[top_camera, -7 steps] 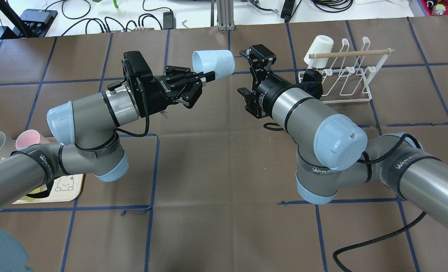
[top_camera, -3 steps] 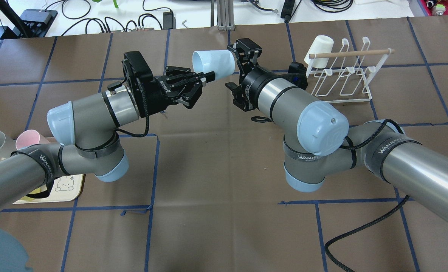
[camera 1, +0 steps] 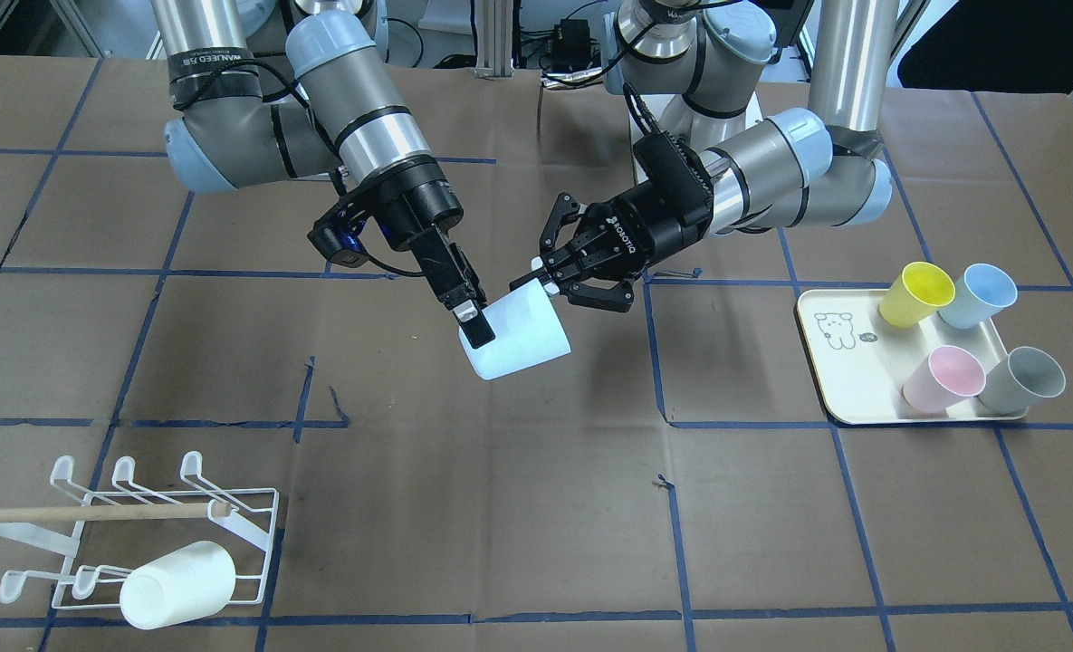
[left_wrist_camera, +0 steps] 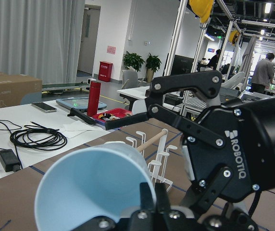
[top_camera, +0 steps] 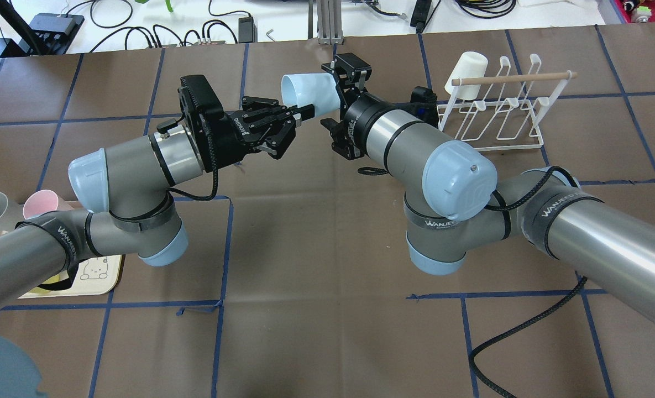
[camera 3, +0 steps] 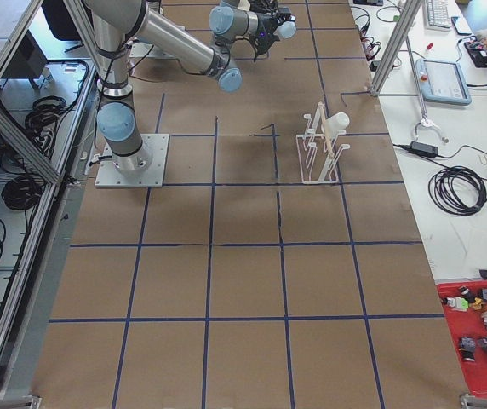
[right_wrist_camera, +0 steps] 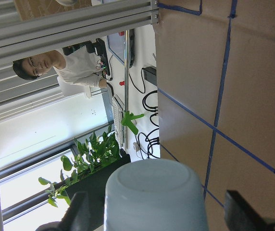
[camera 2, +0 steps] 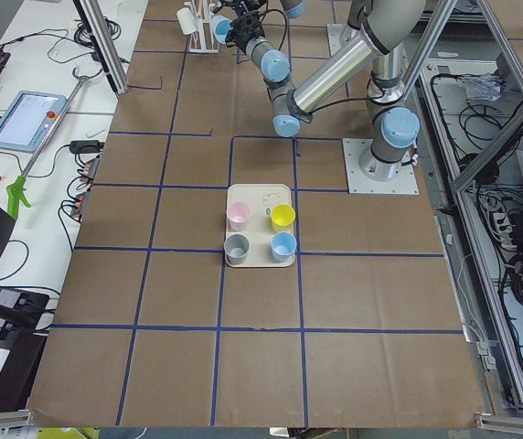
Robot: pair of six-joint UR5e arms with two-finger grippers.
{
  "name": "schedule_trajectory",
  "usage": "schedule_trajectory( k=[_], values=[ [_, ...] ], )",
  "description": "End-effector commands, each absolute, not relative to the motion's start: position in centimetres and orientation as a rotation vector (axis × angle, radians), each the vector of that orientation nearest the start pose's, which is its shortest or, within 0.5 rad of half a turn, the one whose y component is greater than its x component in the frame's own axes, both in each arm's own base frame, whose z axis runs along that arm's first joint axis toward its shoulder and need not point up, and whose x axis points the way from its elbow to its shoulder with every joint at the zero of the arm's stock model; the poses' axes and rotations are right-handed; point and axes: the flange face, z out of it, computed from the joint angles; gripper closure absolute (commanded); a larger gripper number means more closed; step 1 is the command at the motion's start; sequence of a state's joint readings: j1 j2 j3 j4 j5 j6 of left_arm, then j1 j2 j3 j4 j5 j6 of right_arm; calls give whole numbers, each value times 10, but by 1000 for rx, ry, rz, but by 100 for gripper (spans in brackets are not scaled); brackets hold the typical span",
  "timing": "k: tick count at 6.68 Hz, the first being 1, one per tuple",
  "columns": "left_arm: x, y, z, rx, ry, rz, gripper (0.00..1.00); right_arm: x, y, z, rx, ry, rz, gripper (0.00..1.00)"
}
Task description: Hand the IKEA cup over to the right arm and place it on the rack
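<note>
The IKEA cup [top_camera: 312, 94] is pale blue and hangs on its side above the table's middle. My left gripper [top_camera: 300, 113] is shut on its rim, one finger inside the mouth [left_wrist_camera: 149, 197]. The right arm [top_camera: 399, 141] reaches in from the other side. Its gripper [top_camera: 342, 77] is open, with its slim fingers [right_wrist_camera: 243, 211] either side of the cup's base [right_wrist_camera: 154, 185] and a small gap to each. In the front-facing view one right finger [camera 1: 474, 328] lies along the cup [camera 1: 522, 340]. The white wire rack [top_camera: 496, 113] stands to the right.
A white cup [top_camera: 467, 69] hangs on the rack's far-left prong beside the wooden dowel [top_camera: 512, 77]. A cream tray [camera 1: 853, 385] on my left side holds yellow [camera 1: 916, 294], blue [camera 1: 978, 294], pink [camera 1: 943, 378] and grey [camera 1: 1023, 380] cups. A person [right_wrist_camera: 60, 70] sits beyond the table.
The right arm has moved slightly left, bringing its open gripper from close by up to the cup's base. The left arm and the cup have stayed still.
</note>
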State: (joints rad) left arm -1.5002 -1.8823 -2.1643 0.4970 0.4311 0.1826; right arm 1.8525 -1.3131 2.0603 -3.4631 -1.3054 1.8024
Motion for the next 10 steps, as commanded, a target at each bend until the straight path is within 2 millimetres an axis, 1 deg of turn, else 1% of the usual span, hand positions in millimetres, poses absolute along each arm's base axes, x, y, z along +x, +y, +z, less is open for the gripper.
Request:
schedule_trajectory(
  k=[1, 2, 4, 5, 6, 7, 9, 10],
  values=[
    [-192, -465, 334, -854, -1743, 1310, 89, 308, -465, 356, 1242, 1572, -411, 2],
    [-192, -465, 334, -854, -1743, 1310, 89, 311, -467, 357, 1237, 1572, -411, 3],
    [-192, -465, 334, -854, -1743, 1310, 89, 313, -466, 356, 1234, 1576, -407, 5],
    [-192, -465, 334, -854, -1743, 1310, 89, 314, -466, 356, 1232, 1575, -407, 11],
    [-192, -465, 334, -854, -1743, 1310, 89, 314, -466, 357, 1228, 1577, -408, 23],
    [-192, -465, 334, -854, -1743, 1310, 89, 314, -466, 357, 1226, 1576, -407, 31],
    [-192, -465, 334, -854, -1744, 1312, 86, 314, -466, 356, 1228, 1577, -408, 43],
    [-192, -465, 336, -858, -1741, 1318, 67, 314, -466, 356, 1228, 1577, -408, 46]
  ],
)
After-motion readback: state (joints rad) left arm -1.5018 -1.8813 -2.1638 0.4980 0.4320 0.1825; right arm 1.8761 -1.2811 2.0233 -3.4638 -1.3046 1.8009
